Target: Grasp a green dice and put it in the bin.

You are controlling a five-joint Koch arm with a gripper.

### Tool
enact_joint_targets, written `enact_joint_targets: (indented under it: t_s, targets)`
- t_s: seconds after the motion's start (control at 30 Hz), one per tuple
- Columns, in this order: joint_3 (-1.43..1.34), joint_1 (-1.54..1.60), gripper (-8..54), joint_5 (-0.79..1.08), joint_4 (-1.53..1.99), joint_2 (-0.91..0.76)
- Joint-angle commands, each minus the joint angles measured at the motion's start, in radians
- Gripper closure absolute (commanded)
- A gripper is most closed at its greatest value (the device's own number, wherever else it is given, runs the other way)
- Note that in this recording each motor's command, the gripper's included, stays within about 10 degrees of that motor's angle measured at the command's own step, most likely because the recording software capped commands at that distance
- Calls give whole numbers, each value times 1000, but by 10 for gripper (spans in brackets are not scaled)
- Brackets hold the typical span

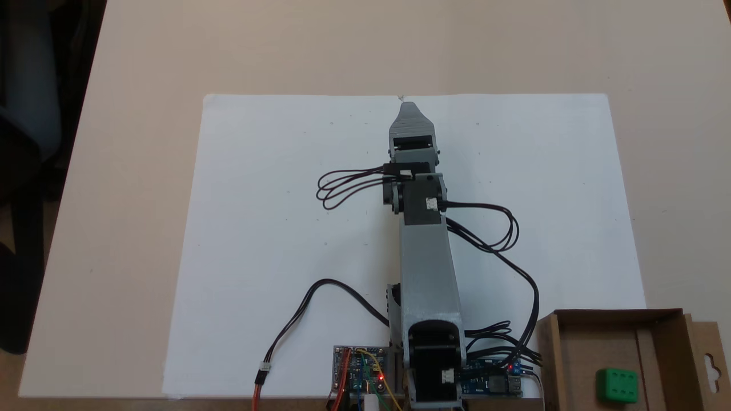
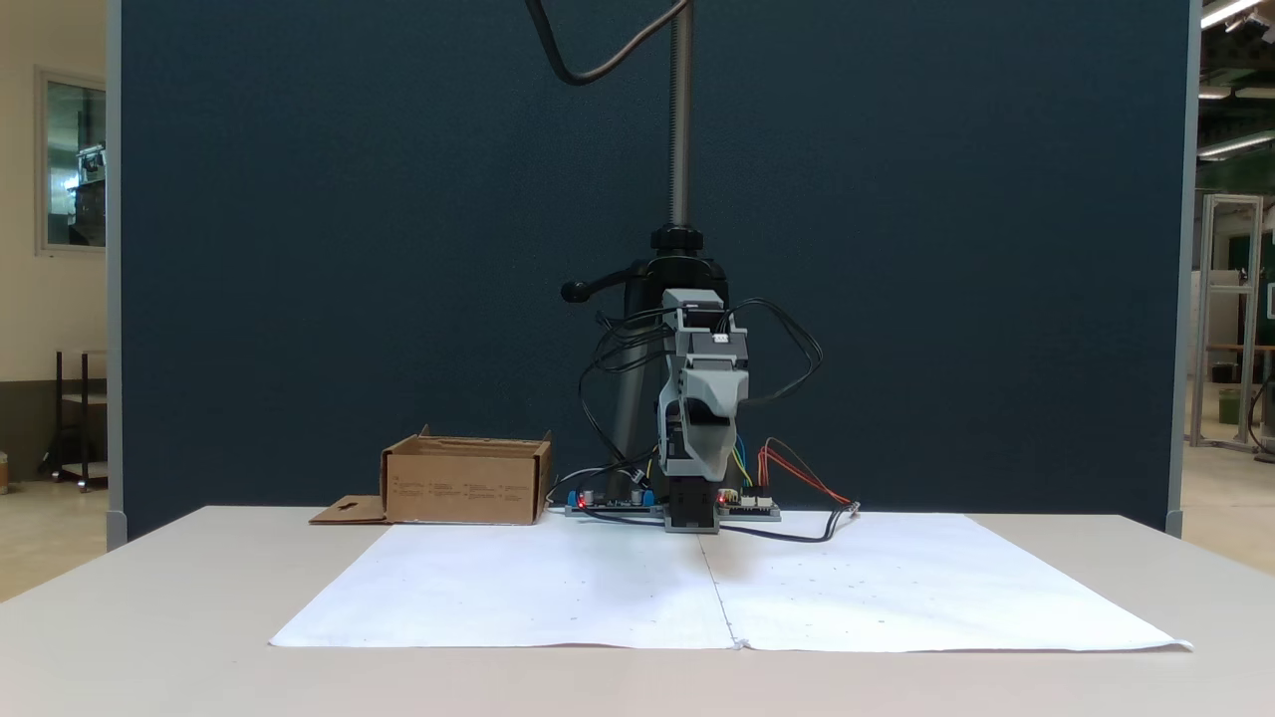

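The green dice (image 1: 617, 385) lies inside the bin (image 1: 573, 346), six-pip face up, at the lower right of a fixed view. The bin (image 2: 463, 488) is a low brown cardboard box, and its walls hide the dice in the front-facing fixed view. My gripper (image 1: 408, 107) stretches out over the white paper, far from the bin. Its jaws are partly open with nothing between them. The gripper (image 2: 689, 468) hangs above the paper, pointing at the camera.
A large white paper sheet (image 1: 274, 228) covers the middle of the beige table. Circuit boards (image 1: 360, 371) and looping black cables (image 1: 502, 240) sit around the arm's base. The bin's slotted flap (image 1: 711, 359) sticks out sideways. A camera stand (image 2: 679, 149) rises behind the arm.
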State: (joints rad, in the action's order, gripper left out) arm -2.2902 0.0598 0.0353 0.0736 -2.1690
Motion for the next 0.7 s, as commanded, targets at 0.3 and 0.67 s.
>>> enact_joint_targets:
  t_s: [0.3, 0.67]
  targets:
    - [-284, -41, 14, -37, -474, -201]
    - [-563, -64, 17, -20, -823, -204]
